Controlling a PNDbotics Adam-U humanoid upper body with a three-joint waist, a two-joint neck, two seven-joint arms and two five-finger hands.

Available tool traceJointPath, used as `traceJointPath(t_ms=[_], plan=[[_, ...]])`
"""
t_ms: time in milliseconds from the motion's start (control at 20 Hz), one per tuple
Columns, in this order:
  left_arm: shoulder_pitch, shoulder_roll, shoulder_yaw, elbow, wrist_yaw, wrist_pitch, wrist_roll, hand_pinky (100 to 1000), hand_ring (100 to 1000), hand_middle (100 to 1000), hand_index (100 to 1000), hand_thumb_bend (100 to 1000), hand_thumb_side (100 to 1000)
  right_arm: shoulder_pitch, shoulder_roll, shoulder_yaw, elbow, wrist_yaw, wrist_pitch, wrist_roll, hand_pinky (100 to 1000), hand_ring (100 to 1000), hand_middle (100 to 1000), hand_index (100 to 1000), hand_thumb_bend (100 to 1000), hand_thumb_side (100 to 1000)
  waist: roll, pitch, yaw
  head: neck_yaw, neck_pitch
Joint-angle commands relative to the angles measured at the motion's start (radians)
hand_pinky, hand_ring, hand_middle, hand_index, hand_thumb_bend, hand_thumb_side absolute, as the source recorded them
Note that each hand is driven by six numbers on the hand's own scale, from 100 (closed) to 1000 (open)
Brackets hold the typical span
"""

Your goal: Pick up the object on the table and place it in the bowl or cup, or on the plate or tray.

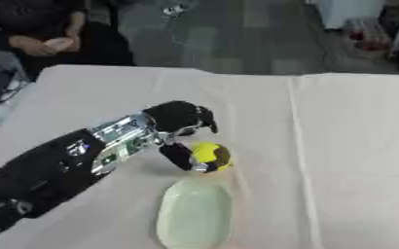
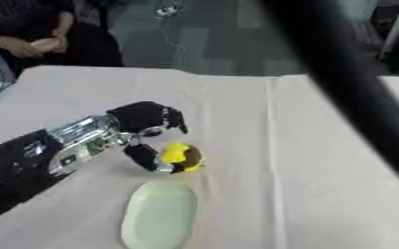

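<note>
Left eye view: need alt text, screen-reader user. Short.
The robot's left hand reaches in from the left across a cloth-covered table, its thumb and fingers open at a small yellow object. Just in front of the object, toward the robot, lies an empty pale green oval tray. The right hand is not in view.

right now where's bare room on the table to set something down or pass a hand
The whole right half of the table is bare, as is the far strip toward its back edge. It is crowded at centre-left: the left hand at the yellow object, just beyond the pale green tray.
</note>
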State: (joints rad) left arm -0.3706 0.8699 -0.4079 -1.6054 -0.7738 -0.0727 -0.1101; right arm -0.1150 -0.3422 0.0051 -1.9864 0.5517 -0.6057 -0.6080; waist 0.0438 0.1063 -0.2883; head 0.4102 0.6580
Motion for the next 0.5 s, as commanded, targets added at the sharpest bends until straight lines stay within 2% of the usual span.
traceJointPath(t_ms=[50,150,300,500], plan=[[-0.016,0.026,0.014,-0.005,-0.01,0.008,-0.002,614,631,701,784,453,618,-0.017,-0.027,-0.014,-0.014,-0.016,-0.301,-0.299,375,331,296,446,521,651,0.001,-0.011,-0.005,0.015,-0.019],[-0.017,0.021,0.012,0.001,-0.017,0.008,-0.008,615,631,700,784,500,598,-0.02,-0.031,-0.019,-0.014,-0.024,-0.301,-0.299,376,331,296,447,525,652,0.003,-0.01,-0.008,0.018,-0.02],[-0.019,0.014,0.009,0.011,-0.022,0.004,-0.015,616,631,700,785,518,589,-0.026,-0.036,-0.026,-0.014,-0.036,-0.301,-0.299,376,331,297,448,511,658,0.005,-0.007,-0.013,0.019,-0.021],[-0.018,0.007,0.004,0.027,-0.032,-0.003,-0.023,617,632,700,786,531,574,-0.034,-0.04,-0.039,-0.014,-0.053,-0.301,-0.299,377,331,297,449,537,656,0.005,0.0,-0.02,0.016,-0.03]])
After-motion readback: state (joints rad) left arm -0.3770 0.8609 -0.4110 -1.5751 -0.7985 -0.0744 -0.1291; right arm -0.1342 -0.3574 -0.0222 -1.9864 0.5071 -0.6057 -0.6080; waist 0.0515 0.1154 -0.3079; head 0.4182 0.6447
